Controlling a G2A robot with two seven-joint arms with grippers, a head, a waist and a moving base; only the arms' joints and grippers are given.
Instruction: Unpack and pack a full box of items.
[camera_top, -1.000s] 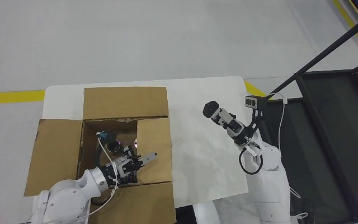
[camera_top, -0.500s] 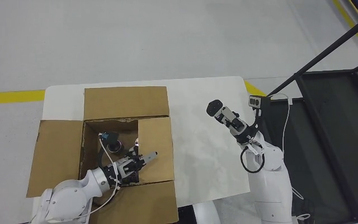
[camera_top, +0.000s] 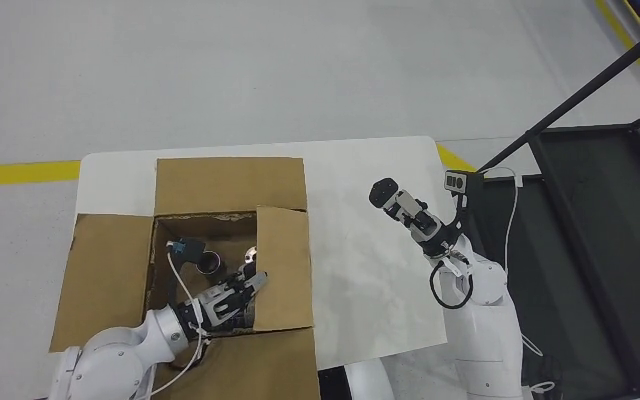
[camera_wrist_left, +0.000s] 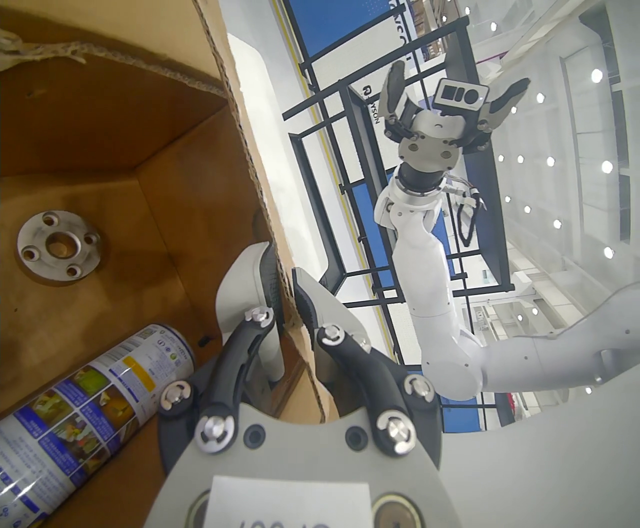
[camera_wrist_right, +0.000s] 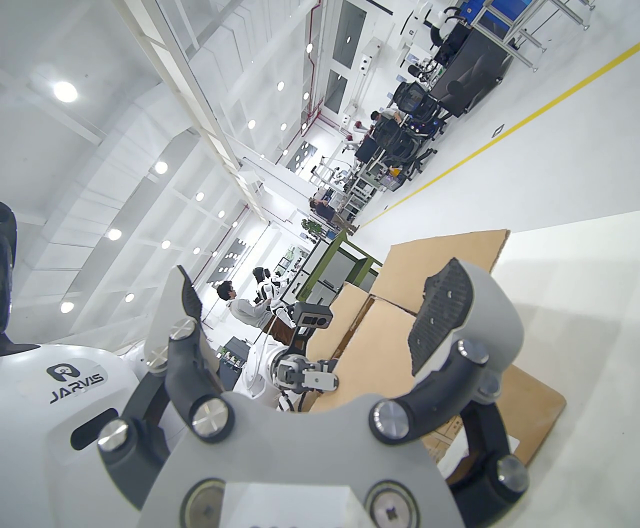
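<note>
Box (camera_top: 230, 185) has slid a bit toward the right arm's side of the table (camera_top: 370, 290) compared with a second ago, and the left gripper (camera_wrist_left: 282, 280) has pulled back from reaching out over the side flap (camera_top: 285, 270) to sit at that flap's inner edge. Right arm shifted slightly early on, no visible change in the last half second. Left gripper is clenched on the side flap: left wrist view shows one finger on each face of the cardboard edge, pads pressed against it. The side flap is the one on the box's side nearest the right arm; can't tell how far it is lifted. The other three flaps are folded outward, and the box sits open on the left part of the white table. Inside, on the box floor, a spray can (camera_wrist_left: 85, 400) lies on its side near the left gripper. A round metal flange (camera_wrist_left: 58, 247) with four bolt holes lies flat farther in, apart from the can. Right gripper (camera_wrist_right: 312, 300) is released, fingers spread wide, nothing between them. It is held up in the air over the bare part of the table, well apart from the box.
</note>
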